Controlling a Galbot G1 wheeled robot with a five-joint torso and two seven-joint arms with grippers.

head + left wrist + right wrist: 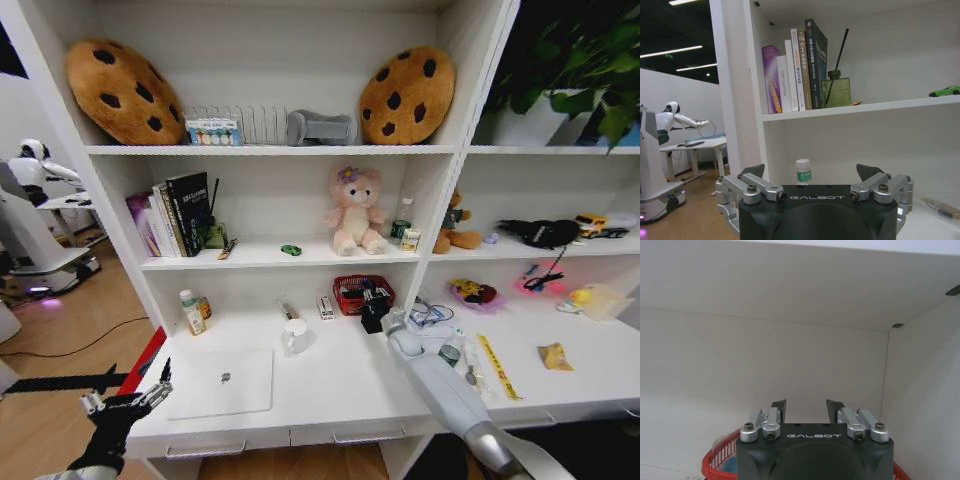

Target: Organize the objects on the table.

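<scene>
A slim silver-white laptop (220, 382) lies closed on the white table (340, 385) at the front left. A tiny green toy car (291, 250) (945, 91) sits on the shelf above. My left gripper (125, 400) (811, 172) hovers off the table's left front corner, open wide and holding nothing. It faces a small green-labelled bottle (803, 170). My right gripper (374, 312) (807, 407) reaches to the back of the table, right beside a red basket (362, 293) (715, 460). Its fingers stand apart with nothing between them.
A white mug (295, 335) stands behind the laptop, with bottles (190, 312) at the back left. Books (170, 212) (795, 70) and a reed diffuser (836, 90) fill the shelf's left end, and a pink plush (352, 210) sits mid-shelf. Small clutter and a yellow strip (497, 367) cover the right side.
</scene>
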